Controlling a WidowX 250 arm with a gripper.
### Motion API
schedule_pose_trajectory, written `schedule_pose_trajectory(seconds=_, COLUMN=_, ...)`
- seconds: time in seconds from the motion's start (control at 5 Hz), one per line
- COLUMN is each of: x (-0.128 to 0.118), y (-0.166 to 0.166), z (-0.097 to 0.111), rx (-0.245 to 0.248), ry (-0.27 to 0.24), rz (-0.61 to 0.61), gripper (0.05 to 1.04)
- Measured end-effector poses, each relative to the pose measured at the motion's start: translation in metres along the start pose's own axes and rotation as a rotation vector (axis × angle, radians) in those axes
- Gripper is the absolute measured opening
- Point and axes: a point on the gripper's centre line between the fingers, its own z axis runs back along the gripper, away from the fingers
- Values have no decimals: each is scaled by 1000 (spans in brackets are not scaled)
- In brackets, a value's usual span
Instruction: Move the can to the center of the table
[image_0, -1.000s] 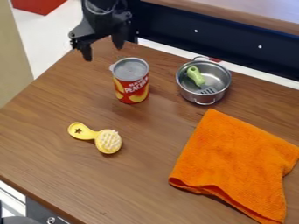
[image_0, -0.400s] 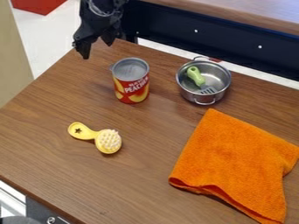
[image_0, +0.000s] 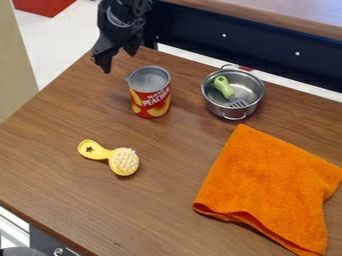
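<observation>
My gripper (image_0: 119, 61) hangs over the far left part of the table, open, with nothing between its fingers. It is behind and a little left of the can (image_0: 150, 94), apart from it. The can stands upright, with a grey top and a red and yellow label. It rests on the brown wooden table (image_0: 167, 165), toward the far side and left of the metal pot.
A metal pot (image_0: 250, 91) holding a green-handled utensil (image_0: 224, 87) stands right of the can. An orange cloth (image_0: 270, 187) covers the right front. A yellow brush (image_0: 123, 161) lies at front left. A dark rail (image_0: 254, 47) runs behind the table.
Over the last second my gripper first drew back slightly, then shifted right and a bit toward the can. The can and the other objects have stayed in place.
</observation>
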Motion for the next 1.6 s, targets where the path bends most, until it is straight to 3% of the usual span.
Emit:
schedule_pose_trajectory(seconds=0.6, x=-42, y=3, z=-1, rx=-1, ry=93, rz=-117, gripper=1000)
schedule_pose_trajectory(seconds=1.0, x=-54, y=5, z=8, rx=-28, ry=70, rz=-163, gripper=1000)
schedule_pose_trajectory(seconds=1.2, x=-65, y=11, z=21, rx=-55, ry=89, rz=-202, gripper=1000)
schedule_pose_trajectory(seconds=1.6, x=-91, y=21, z=32, rx=-46, ry=108, rz=-220, gripper=1000)
